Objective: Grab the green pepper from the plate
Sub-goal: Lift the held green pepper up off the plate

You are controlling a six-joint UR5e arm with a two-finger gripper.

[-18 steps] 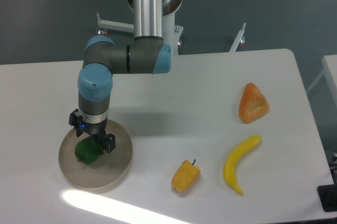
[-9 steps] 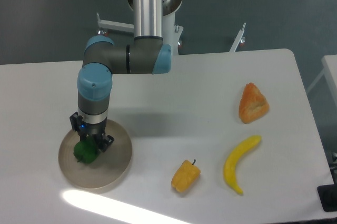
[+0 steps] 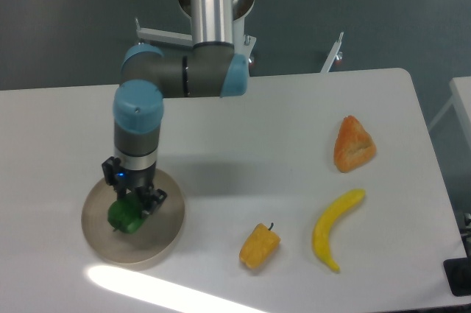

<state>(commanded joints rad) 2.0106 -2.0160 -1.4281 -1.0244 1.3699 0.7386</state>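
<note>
The green pepper (image 3: 125, 216) is small, dark and glossy, and sits over the left part of the round beige plate (image 3: 163, 237) at the table's front left. My gripper (image 3: 134, 200) points steeply down onto the pepper's top right side. Its fingers are closed against the pepper, and the wrist hides the pepper's upper edge. The pepper hangs above the plate.
A yellow-orange pepper (image 3: 259, 246) lies right of the plate near the front edge. A yellow banana (image 3: 333, 227) and an orange-brown pastry (image 3: 353, 144) lie further right. A bright strip of light (image 3: 147, 287) falls across the table's front.
The fingers closed in on the green pepper. The arm and the pepper then shifted slightly to the right over the plate.
</note>
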